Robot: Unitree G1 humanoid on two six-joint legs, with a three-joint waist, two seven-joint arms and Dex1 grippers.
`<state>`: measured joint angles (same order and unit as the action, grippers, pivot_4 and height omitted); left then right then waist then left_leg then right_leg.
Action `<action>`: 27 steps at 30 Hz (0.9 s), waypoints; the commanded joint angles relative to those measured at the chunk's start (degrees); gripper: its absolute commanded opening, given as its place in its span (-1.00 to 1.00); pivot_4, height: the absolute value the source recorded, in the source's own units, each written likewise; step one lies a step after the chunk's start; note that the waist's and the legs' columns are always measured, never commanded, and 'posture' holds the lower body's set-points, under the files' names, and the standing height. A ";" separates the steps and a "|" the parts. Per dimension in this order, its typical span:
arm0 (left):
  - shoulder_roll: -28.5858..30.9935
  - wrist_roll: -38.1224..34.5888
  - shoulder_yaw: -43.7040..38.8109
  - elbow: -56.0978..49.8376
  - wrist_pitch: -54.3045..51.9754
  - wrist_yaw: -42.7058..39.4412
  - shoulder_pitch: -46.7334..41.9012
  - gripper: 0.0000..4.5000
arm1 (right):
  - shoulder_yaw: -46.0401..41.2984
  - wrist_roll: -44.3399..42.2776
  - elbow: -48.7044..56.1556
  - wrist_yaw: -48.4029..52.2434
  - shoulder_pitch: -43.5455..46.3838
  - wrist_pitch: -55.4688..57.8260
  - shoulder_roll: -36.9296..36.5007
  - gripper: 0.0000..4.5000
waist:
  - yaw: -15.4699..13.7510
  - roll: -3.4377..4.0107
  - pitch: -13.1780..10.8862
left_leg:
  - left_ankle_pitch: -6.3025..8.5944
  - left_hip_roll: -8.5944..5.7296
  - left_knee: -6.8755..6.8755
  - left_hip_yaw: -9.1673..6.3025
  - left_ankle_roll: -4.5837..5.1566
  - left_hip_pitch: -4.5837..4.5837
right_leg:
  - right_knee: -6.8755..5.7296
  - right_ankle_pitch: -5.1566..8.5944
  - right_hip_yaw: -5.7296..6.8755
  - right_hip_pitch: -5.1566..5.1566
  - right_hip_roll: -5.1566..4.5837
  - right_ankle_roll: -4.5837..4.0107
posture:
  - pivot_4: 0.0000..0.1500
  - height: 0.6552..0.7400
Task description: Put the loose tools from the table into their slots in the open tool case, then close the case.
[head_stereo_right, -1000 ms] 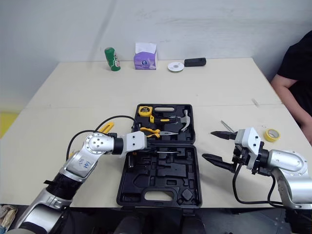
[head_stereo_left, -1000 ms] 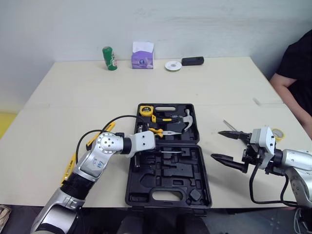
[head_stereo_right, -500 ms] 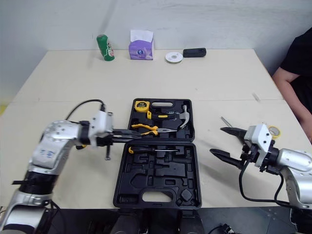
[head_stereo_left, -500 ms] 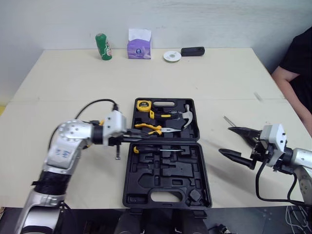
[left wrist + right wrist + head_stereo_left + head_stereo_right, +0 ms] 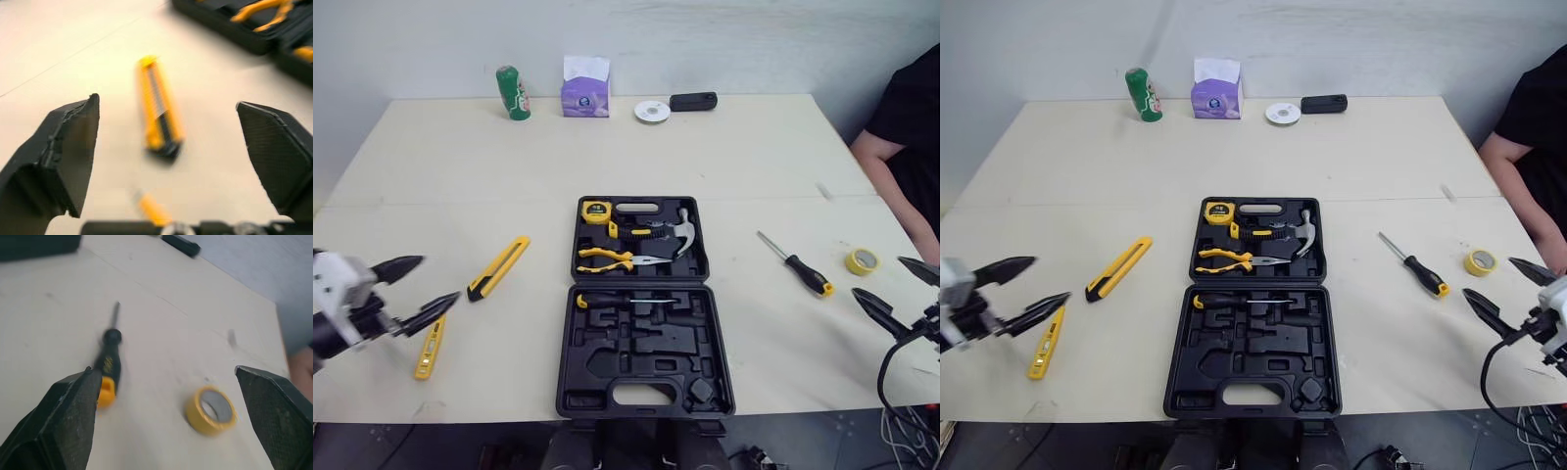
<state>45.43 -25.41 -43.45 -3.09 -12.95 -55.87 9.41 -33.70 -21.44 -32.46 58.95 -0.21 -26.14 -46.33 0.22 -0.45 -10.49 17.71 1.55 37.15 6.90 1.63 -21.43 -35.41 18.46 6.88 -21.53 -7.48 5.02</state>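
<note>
Right wrist view: screwdriver (image 5: 108, 363) near tape (image 5: 211, 409)

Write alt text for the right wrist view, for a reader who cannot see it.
The right gripper, wide open and empty, hovers over a tan table. Between its fingers lie a black-and-yellow screwdriver and a roll of yellow tape, apart from each other.
</note>
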 commanded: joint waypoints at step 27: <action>-0.15 -1.40 -16.25 31.13 21.62 12.36 11.06 0.98 | -8.68 -0.69 -37.86 -17.22 -7.12 -10.43 -6.57 1.00 | 1.58 0.31 -0.08 | 0.33 0.17 -0.23 0.10 -0.12 0.20 | -0.04 0.19 -0.16 -0.15 0.01 -0.39 | 1.00 1.00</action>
<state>43.98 -25.47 -59.29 29.74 8.41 -43.13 20.31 -41.54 -20.75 -70.60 41.10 -7.08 -36.27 -52.27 1.79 -0.14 -10.57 18.04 1.71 36.92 7.00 1.52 -21.23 -35.45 18.65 6.73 -21.69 -7.48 4.63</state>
